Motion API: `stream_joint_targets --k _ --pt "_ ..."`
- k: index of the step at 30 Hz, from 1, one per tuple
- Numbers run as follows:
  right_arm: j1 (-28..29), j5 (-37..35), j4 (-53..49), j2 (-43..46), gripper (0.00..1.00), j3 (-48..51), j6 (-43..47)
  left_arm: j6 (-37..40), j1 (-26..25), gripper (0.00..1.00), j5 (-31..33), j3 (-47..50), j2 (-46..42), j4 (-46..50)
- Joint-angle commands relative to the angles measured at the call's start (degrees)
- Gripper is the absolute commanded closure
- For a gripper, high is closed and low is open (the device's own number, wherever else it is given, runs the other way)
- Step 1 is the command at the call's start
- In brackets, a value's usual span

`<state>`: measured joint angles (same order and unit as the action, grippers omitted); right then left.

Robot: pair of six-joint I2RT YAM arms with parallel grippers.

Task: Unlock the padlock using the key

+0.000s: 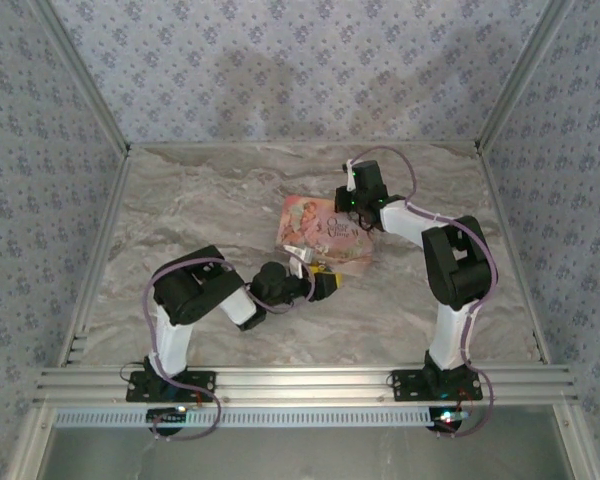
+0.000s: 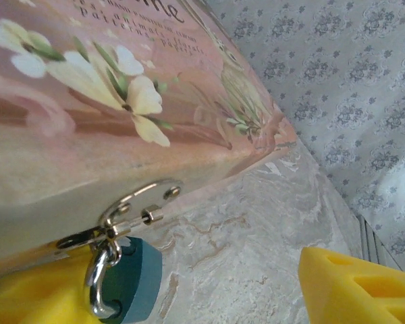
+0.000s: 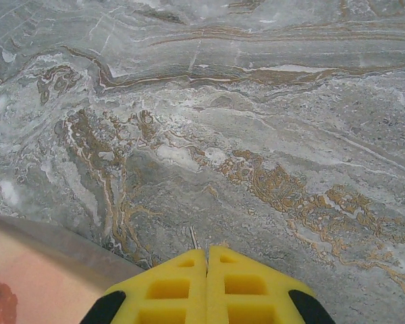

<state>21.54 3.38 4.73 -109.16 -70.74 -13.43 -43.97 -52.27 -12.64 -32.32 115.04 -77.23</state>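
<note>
yellow fingers [image 2: 354, 290] of the left gripper [image 2: 189, 287] sat closest to the wrist lens, spread wide. the padlock [image 2: 140, 280] hung just beside the left-hand one; contact not clear. teal body down, silver shackle through the hasp [image 2: 138, 199] on the near side of the pink box [image 2: 88, 135]. lock looked shut. the open pincer read as poised to pinch the body and steady it, since a dangling lock would likely swing away from a key.

key [image 3: 194, 237]: a thin pale metal sliver poking out past the tips of the right gripper [image 3: 208, 260], whose yellow fingers were pressed together on it. held tip-forward, i judged, so the blade could be fed straight in. it pointed at bare marble table [image 3: 256, 101], a box edge at lower left of that view.

from overhead the right gripper [image 1: 356, 203] stood at the far right corner of the box [image 1: 320, 232] and the left gripper [image 1: 323, 284] at the near edge, so key and lock sat on opposite sides. insertion not yet begun.
</note>
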Motion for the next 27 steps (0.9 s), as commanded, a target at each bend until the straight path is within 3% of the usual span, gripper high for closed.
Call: stream_joint_targets --k 1,7,12,16,21,27 --pt "0.81 0.58 -6.5 0.18 1.0 1.88 -0.27 -1.15 -0.3 0.33 0.29 -1.42 0.86 -3.36" --pt "0.7 0.59 -6.13 0.14 1.0 1.92 -0.53 -2.29 -0.21 0.37 0.54 -1.19 1.06 -3.29" --pt "0.77 0.56 -5.91 0.27 1.0 1.92 -0.54 -3.52 0.62 0.49 0.96 0.21 0.88 -3.38" --pt "0.68 0.69 -5.77 0.51 1.0 1.92 -0.63 -3.86 0.85 0.48 0.99 0.85 0.24 -3.36" --pt "0.68 0.6 -5.6 0.45 1.0 1.92 -0.72 -3.69 0.06 0.4 -1.51 -1.16 0.47 -2.26" --pt "0.67 0.53 -5.51 0.62 1.0 4.07 -0.76 -4.61 -0.59 0.39 -0.23 -1.95 2.45 -3.36"
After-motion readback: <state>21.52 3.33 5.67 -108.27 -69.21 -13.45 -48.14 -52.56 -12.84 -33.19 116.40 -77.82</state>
